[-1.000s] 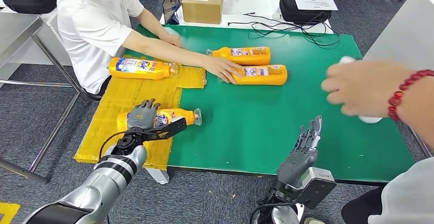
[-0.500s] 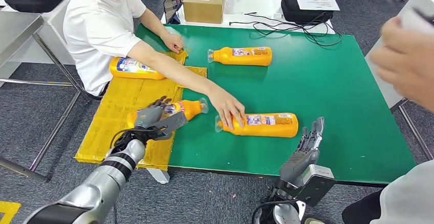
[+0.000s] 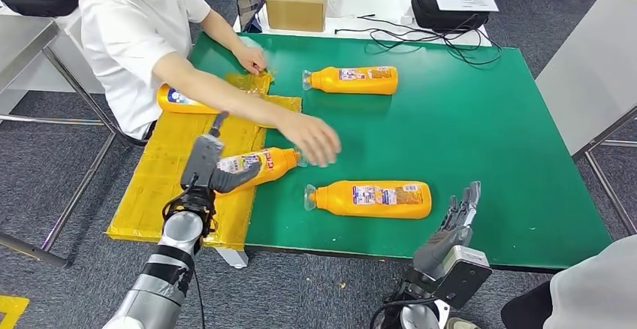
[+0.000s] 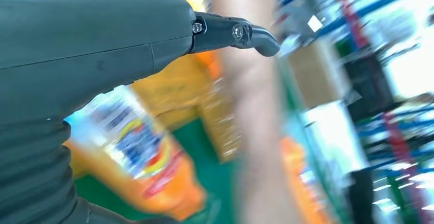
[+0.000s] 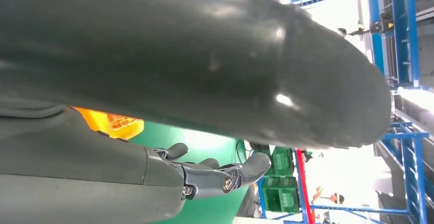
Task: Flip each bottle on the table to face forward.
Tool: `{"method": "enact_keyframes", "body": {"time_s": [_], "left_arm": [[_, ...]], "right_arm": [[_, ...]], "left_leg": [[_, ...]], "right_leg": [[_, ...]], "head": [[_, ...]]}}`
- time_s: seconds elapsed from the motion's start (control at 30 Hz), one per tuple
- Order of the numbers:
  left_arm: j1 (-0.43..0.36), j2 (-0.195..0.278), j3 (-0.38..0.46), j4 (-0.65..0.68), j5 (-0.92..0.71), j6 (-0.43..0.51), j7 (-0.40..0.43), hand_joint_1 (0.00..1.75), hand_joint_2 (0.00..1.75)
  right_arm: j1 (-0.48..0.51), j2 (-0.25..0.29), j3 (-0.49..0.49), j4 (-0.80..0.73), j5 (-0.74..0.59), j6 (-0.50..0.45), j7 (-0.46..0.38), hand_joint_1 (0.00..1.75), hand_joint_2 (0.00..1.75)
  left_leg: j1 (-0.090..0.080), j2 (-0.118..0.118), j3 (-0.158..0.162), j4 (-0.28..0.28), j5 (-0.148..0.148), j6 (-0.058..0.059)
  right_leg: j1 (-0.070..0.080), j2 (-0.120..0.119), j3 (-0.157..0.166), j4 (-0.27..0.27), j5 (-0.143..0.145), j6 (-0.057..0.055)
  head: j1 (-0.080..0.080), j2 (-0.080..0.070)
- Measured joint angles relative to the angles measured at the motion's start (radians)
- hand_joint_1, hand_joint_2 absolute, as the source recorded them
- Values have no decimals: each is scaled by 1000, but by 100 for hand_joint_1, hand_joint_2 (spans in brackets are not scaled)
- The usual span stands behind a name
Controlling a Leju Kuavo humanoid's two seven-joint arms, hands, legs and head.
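The robot's left hand (image 3: 214, 170) lifts away, open and empty, from a bottle (image 3: 259, 165) on the table (image 3: 481, 134); its right hand (image 3: 451, 231) waits open.

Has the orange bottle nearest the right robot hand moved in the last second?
Yes. That orange bottle moved from beside the far bottle toward the green table's near edge; it lies close to the right robot hand.

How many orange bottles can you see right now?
4: far bottle at the table's back, near bottle at the front, another bottle by the left hand, partly hidden bottle behind the person's arm.
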Motion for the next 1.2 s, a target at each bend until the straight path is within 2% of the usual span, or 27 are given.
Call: {"method": "enact_keyframes", "body": {"time_s": [0.03,0.17,0.27,0.37,0.5,0.6,0.7,0.87,1.2], "left_arm": [[12,3,-6,-33,27,14,-14,0,175],[65,15,-32,-194,158,63,-78,0,175],[111,24,-57,-322,291,76,-116,0,175],[181,30,-76,-449,430,58,-143,0,175],[299,30,-94,-567,495,36,-165,0,175],[371,25,-106,-618,477,35,-187,0,175],[409,15,-119,-633,459,38,-187,0,175],[421,-10,-152,-613,449,38,-150,0,175],[421,-25,-200,-554,406,69,-107,0,175]], "right_arm": [[1,-1,2,0,3,-8,0,0,0],[4,-13,22,-1,42,-67,0,0,175],[0,-40,57,10,175,-123,0,0,175],[-18,-88,81,84,432,-138,29,0,175],[-62,-173,69,189,734,-127,166,0,175],[-117,-247,54,264,861,-75,270,0,175],[-175,-300,49,341,925,-24,318,0,175],[-292,-353,49,506,959,26,372,0,175],[-421,-384,77,723,1017,102,451,0,175]], "left_leg": [[0,0,0,0,0,0],[0,0,-2,0,0,0],[0,0,-2,0,-1,0],[0,0,-2,0,-2,0],[-1,-1,-3,0,-2,1],[-2,-1,-3,0,-2,1],[-3,-1,-3,0,-2,1],[-3,-1,-3,0,-1,2],[-3,-1,-3,0,-1,2]], "right_leg": [[0,0,0,0,0,0],[0,0,-1,0,0,0],[0,0,-2,0,0,0],[0,0,-2,0,-1,0],[-1,0,-2,0,-2,2],[-2,0,-2,-1,-1,2],[-3,0,-2,-1,-1,3],[-3,0,-2,-1,0,4],[-3,0,-2,0,0,4]], "head": [[0,0],[0,0],[0,0],[0,0],[0,0],[0,0],[0,0],[0,0],[0,0]]}}
